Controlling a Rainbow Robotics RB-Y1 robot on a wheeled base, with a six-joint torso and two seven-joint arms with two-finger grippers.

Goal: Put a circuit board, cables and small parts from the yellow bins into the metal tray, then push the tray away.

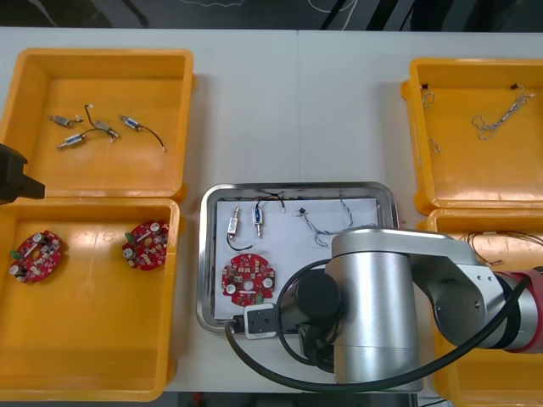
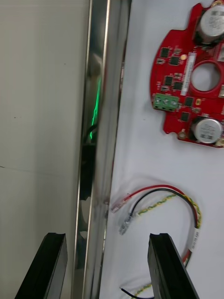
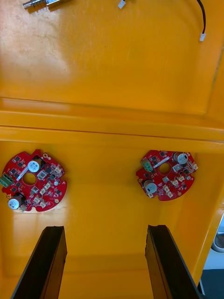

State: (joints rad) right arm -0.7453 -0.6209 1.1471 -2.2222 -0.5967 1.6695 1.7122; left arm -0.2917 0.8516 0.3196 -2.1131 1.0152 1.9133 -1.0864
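The metal tray (image 1: 212, 254) sits mid-table with a white inside. In it lie a red circuit board (image 1: 247, 279), two small metal parts (image 1: 233, 225), a black cable (image 1: 271, 199) and a blue and white cable (image 1: 327, 225). My right arm (image 1: 382, 305) covers the tray's near right part. My right gripper (image 2: 108, 268) is open, one finger outside the tray's rim (image 2: 100, 140) and one inside. Ahead of it lie a red, yellow and black cable (image 2: 163, 196) and the board (image 2: 191, 79). My left gripper (image 3: 105, 264) hangs open over two circuit boards (image 3: 32, 182) (image 3: 165, 175).
The near left bin (image 1: 85, 339) holds two boards, and the far left bin (image 1: 34, 68) holds small metal parts with black leads (image 1: 93, 131). The far right bin (image 1: 475, 170) holds cables. The near right bin (image 1: 509, 381) lies partly under my right arm. My left arm (image 1: 13, 174) is at the left edge.
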